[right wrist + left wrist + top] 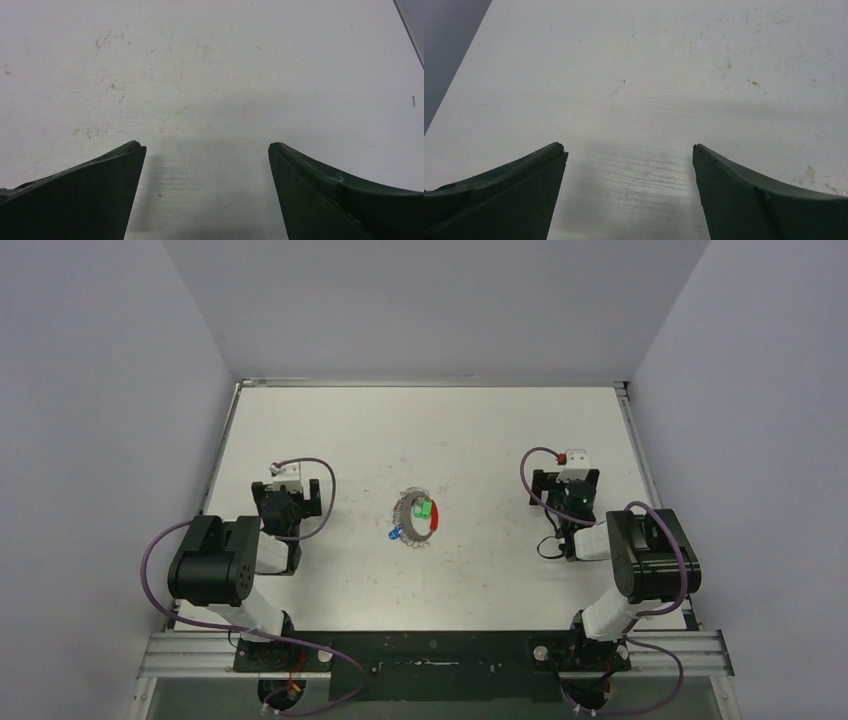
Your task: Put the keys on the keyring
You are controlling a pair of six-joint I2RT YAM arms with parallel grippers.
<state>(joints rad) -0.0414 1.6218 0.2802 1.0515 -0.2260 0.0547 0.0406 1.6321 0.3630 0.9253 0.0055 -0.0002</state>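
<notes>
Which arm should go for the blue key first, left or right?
Left, probably. The blue key lies at the left edge of the keyring, nearer the left gripper. Both it and the right gripper are open and empty over the table.

Robot lab cell: white table (330, 440), grey enclosure walls (100, 390)

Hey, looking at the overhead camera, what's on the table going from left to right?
left end effector → blue key → keyring → right end effector. The green key overlaps the keyring, so it is left out.
</notes>
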